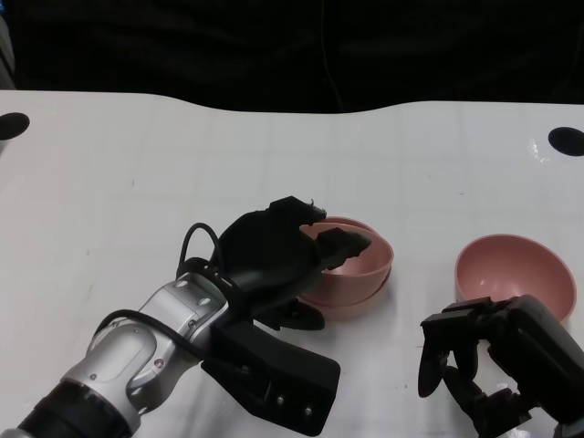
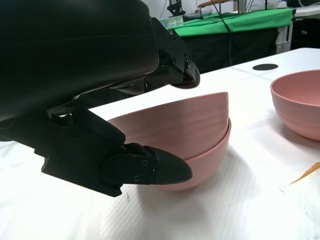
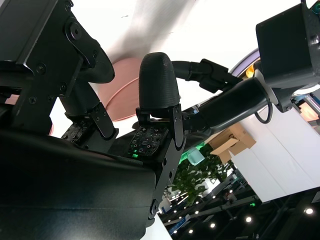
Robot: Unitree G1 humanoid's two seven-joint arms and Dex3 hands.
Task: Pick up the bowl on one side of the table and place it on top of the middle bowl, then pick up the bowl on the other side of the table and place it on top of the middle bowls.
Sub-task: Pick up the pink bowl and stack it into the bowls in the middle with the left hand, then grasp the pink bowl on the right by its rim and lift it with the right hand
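Two pink bowls sit nested in the middle of the white surface (image 1: pixel 137 164): the upper bowl (image 1: pixel 351 265) rests tilted inside the lower bowl (image 1: pixel 351 299), its rim higher on one side. The left hand (image 1: pixel 278 260) is letting go of the upper bowl at its left rim, with one finger reaching over the rim into the bowl and another finger (image 2: pixel 165 170) at the outside of the stack near the lower bowl's wall. The silver left forearm (image 1: pixel 137 360) comes in from the near left.

A third pink bowl (image 1: pixel 516 274) stands upright on the right side of the surface, well apart from the stack. The right hand (image 1: pixel 479 360) hovers just near of it, fingers apart and curled downward, holding nothing and not touching the bowl. Two dark round holes (image 1: pixel 566 140) mark the far corners of the surface.
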